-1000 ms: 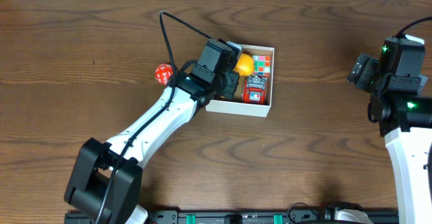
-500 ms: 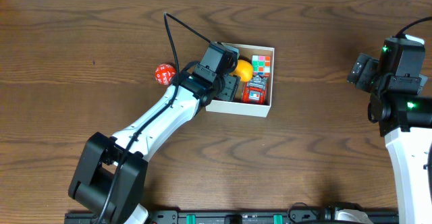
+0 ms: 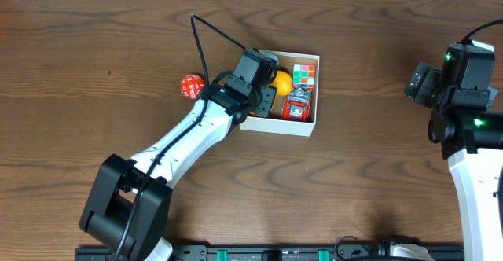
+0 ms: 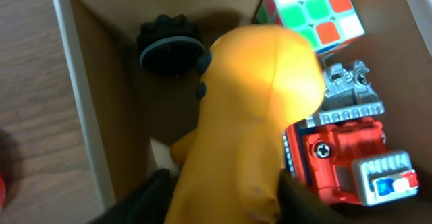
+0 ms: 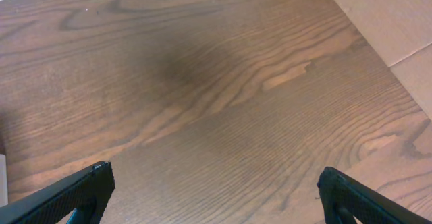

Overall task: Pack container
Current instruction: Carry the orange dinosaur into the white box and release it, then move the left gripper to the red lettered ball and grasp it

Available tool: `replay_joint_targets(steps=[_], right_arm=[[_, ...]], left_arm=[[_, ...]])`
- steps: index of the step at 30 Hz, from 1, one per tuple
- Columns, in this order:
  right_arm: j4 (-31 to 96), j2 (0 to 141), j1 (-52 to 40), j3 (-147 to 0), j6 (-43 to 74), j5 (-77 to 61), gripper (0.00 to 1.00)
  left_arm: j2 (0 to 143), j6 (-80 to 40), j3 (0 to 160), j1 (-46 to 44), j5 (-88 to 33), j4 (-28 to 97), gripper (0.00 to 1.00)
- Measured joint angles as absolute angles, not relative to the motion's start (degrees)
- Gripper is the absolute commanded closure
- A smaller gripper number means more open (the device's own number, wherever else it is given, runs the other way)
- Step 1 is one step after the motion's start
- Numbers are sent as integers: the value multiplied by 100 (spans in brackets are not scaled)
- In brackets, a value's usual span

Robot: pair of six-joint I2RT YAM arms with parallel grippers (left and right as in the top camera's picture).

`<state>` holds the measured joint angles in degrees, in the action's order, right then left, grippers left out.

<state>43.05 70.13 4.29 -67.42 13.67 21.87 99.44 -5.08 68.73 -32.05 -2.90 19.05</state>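
The container [image 3: 314, 96] is a shallow white box with a brown floor, at the middle back of the table. It holds a puzzle cube [image 3: 305, 74], a red toy truck [image 3: 297, 104] and a black round thing [image 4: 170, 45]. My left gripper [image 3: 267, 88] reaches into the box's left half and is shut on a yellow toy [image 4: 256, 109], held over the box floor [image 4: 115, 69] beside the truck [image 4: 344, 160] and the cube [image 4: 314, 11]. My right gripper [image 5: 212, 190] is open and empty over bare wood at the right.
A red many-sided die with white numbers [image 3: 191, 86] lies on the table just left of the box. The right arm's body [image 3: 464, 96] stands at the right edge. A pale surface [image 5: 398, 21] lies beyond the table's edge.
The left gripper moved a little down and left with the yellow toy, deeper into the box's left half; since half a second ago it is nearly still. The right arm has not moved.
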Motion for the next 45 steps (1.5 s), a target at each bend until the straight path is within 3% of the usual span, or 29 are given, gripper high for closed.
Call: replay_joint_targets(steps=[3, 20, 28, 30, 33, 35, 36, 38, 45], right_arm=[[4305, 7013, 429, -6742, 1367, 2187, 1], [4305, 7013, 429, -6742, 1367, 2187, 1], [4305, 7013, 429, -6742, 1365, 2187, 1], [4305, 7013, 429, -6742, 1367, 2187, 1], [4305, 7013, 429, -6742, 1367, 2187, 1], [4303, 7013, 429, -6742, 1367, 2187, 1], [4305, 7013, 429, -6742, 1365, 2187, 1], [4303, 7013, 429, -6742, 1367, 2187, 1], [4305, 7013, 429, -6742, 1367, 2187, 1]], left_arm=[[9944, -515, 6873, -3205, -281, 1905, 94], [9904, -602, 6873, -3186, -99, 1772, 94], [8812, -668, 6895, -2746, 528, 2010, 93], [8534, -731, 6958, -2547, 777, 2246, 88], [8357, -784, 7030, -2139, 1004, 2580, 71], [8381, -803, 7032, -1839, 1111, 2766, 24], [8418, -834, 7032, -1710, 1140, 2823, 17], [8527, -843, 7032, -1457, 1166, 2838, 10], [9037, -882, 7032, -939, 965, 2670, 10]])
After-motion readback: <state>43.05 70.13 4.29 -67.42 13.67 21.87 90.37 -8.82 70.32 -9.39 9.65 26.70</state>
